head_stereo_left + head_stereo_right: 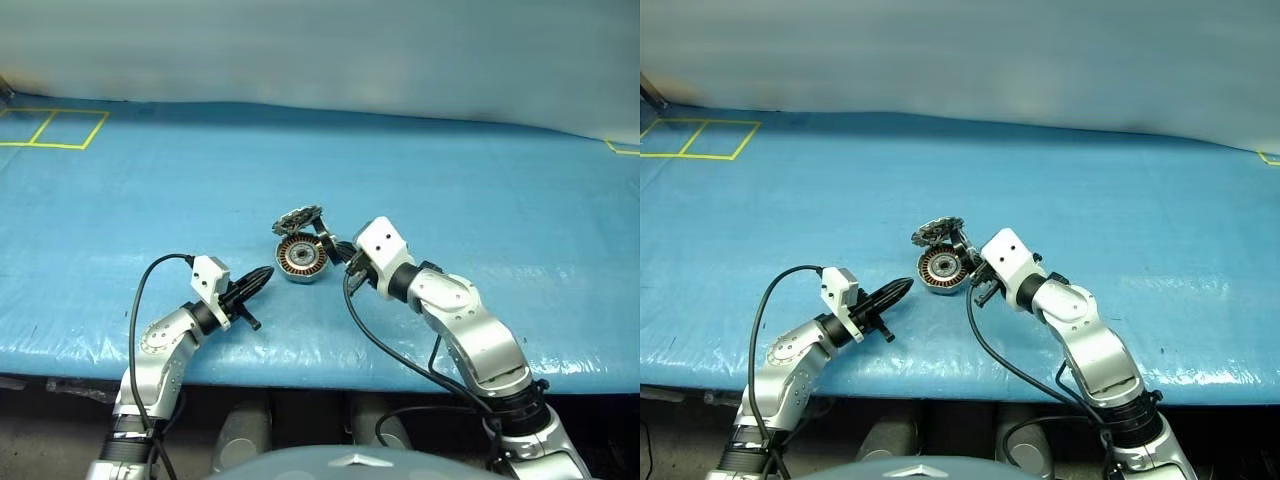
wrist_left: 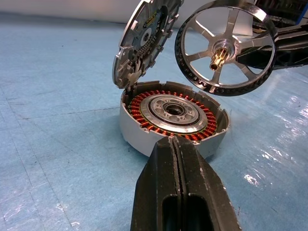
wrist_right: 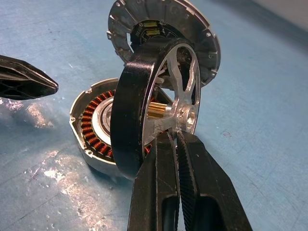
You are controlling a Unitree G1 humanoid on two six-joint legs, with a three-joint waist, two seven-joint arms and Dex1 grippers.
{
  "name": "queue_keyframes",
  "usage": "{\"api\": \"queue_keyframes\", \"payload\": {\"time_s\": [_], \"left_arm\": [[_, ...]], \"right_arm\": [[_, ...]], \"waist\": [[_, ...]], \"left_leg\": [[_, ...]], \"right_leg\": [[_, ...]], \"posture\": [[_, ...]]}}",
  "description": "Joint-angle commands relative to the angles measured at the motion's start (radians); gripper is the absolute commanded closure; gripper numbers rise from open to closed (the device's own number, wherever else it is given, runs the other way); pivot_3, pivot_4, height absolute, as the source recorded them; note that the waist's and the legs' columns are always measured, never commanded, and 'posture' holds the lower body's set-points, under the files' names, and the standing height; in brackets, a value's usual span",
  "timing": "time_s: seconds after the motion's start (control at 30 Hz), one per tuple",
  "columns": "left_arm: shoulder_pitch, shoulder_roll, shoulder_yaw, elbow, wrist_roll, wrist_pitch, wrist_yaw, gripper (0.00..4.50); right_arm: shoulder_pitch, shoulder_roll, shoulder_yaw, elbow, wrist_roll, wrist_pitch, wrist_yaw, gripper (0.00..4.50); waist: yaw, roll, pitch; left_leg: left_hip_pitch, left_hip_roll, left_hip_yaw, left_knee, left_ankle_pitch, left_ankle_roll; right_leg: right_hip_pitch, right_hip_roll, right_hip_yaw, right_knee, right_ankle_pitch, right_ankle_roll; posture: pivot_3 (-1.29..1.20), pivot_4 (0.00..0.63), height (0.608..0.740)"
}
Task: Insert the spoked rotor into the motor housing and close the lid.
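Here the right tool [image 3: 175, 139] grips the black-rimmed, silver-spoked rotor [image 2: 225, 47] by a spoke, holding it tilted above the round silver, copper-wound motor housing [image 2: 173, 118] on the blue worktop [image 1: 480, 180], probably to line up its hub. The scalloped silver lid [image 2: 144, 36] stands open; the left tool [image 2: 180, 144], shut and empty, waits just beside.

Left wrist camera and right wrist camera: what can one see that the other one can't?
The left wrist view looks down into the open motor housing, showing the whole ring of copper windings, with the left gripper shut in front of it. It also shows the spoked rotor face-on, with its brass shaft.

The right wrist view shows the rotor edge-on, its wide black rim, and the right gripper shut on a spoke.

Both show the housing on the blue table cover, the lid standing open behind it, and the rotor held in the air, not yet inserted.
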Motion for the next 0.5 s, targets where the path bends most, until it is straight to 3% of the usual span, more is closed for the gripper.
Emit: {"api": "queue_keyframes", "payload": {"time_s": [0.03,0.5], "left_arm": [[0.007,0.0,0.004,-0.015,-0.007,-0.012,-0.004,4.5],[0.022,0.003,0.007,-0.024,-0.004,-0.007,0.006,4.5]], "right_arm": [[-0.027,-0.002,0.006,-0.048,-0.014,-0.032,-0.01,4.49],[-0.062,0.025,0.074,0.051,-0.063,-0.098,-0.027,4.49]], "waist": [[0.0,0.0,0.0],[0.0,0.0,0.0]], "left_leg": [[0.0,0.0,0.0,0.0,0.0,0.0],[0.0,0.0,0.0,0.0,0.0,0.0]], "right_leg": [[0.0,0.0,0.0,0.0,0.0,0.0],[0.0,0.0,0.0,0.0,0.0,0.0]], "posture": [[0.0,0.15,0.74],[0.0,0.15,0.74]]}}
